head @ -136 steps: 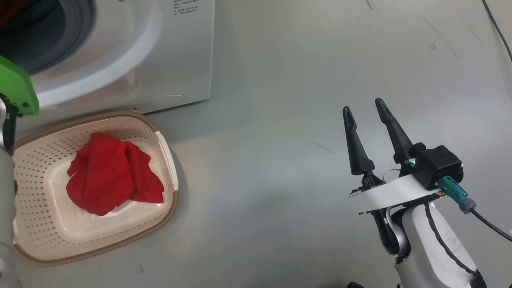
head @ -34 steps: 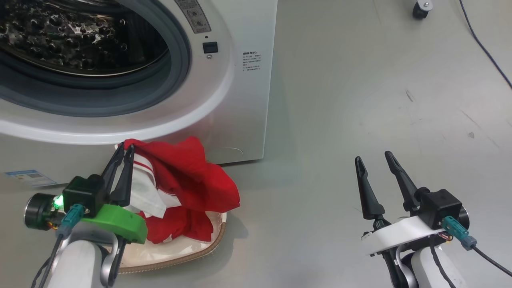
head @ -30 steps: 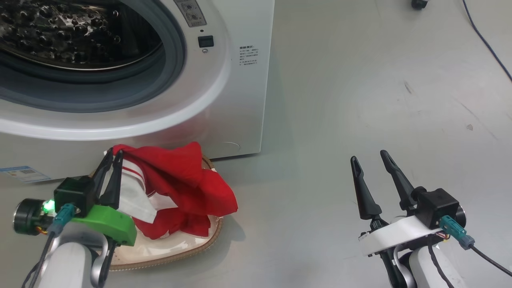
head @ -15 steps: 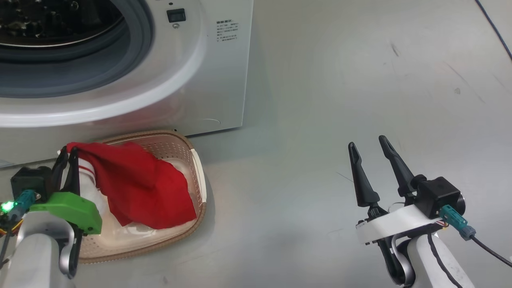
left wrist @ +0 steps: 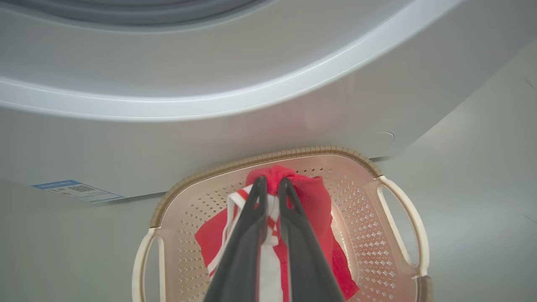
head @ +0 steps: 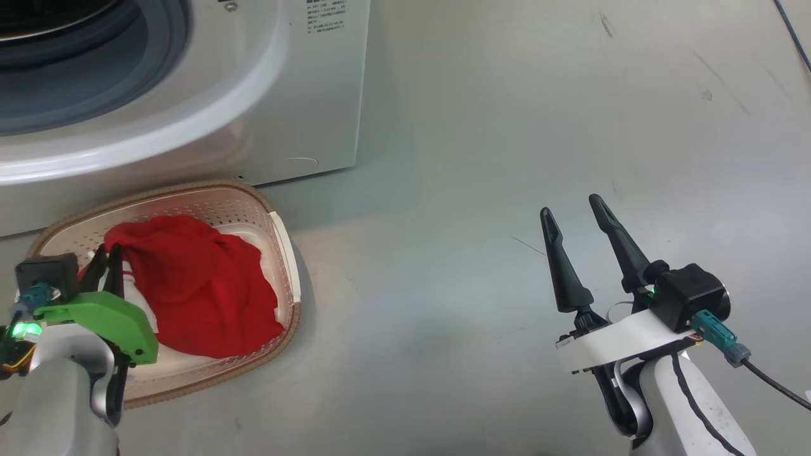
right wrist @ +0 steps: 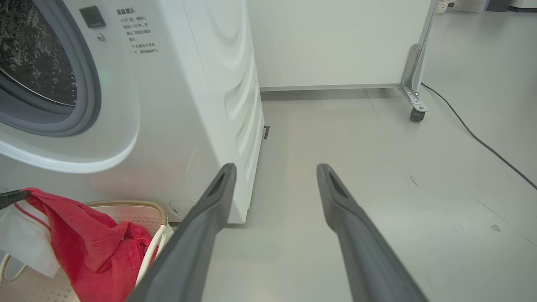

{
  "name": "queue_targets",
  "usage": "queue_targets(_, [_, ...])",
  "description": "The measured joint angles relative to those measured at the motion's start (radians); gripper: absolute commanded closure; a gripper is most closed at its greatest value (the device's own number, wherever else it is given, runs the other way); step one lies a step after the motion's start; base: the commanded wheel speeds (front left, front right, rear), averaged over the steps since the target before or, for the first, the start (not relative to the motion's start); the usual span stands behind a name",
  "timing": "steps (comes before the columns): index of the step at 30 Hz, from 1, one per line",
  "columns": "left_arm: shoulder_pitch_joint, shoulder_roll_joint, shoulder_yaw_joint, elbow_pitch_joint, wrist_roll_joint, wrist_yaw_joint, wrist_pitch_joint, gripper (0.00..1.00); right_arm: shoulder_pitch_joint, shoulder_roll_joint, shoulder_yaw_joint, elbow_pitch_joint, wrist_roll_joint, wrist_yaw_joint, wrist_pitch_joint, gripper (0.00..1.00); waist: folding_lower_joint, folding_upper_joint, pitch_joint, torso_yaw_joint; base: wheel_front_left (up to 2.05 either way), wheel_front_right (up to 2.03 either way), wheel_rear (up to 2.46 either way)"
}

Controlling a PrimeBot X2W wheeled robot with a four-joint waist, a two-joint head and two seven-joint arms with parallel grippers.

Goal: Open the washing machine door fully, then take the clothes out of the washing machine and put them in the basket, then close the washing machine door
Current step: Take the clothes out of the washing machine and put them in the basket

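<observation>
Release step: left claw [left wrist: 269,184] pinching red garment [head: 190,285] plus striped white garment [right wrist: 23,245], bundle draped into basket [left wrist: 268,156] directly beneath tips. Lower slightly, part fingers, lift straight up so cloth won't snag; right claw [head: 571,206] spread, idle.

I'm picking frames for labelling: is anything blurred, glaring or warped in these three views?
Head view: the washing machine rim is smeared, and the basket casts a soft shadow on the floor. Left wrist view: the machine front is blurred, the basket rim crisper. Right wrist view: a faint green glow sits on the machine front; the upright lines lean, wide-lens style.
</observation>
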Motion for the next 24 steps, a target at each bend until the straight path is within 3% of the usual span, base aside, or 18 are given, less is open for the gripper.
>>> queue_targets(7, [-0.036, -0.007, 0.065, 0.1, -0.057, 0.019, 0.021, 1.0, -0.016, 0.001, -0.003, -0.007, 0.0, -0.01, 0.0, 0.0, 0.0, 0.0, 0.042, -0.016, 0.0, 0.0, 0.0])
queue_targets(24, [-0.108, -0.023, 0.058, 0.305, -0.07, 0.024, 0.059, 1.0, -0.039, 0.001, -0.005, -0.009, -0.021, -0.01, 0.0, 0.0, 0.0, 0.0, 0.087, -0.01, 0.0, 0.0, 0.0])
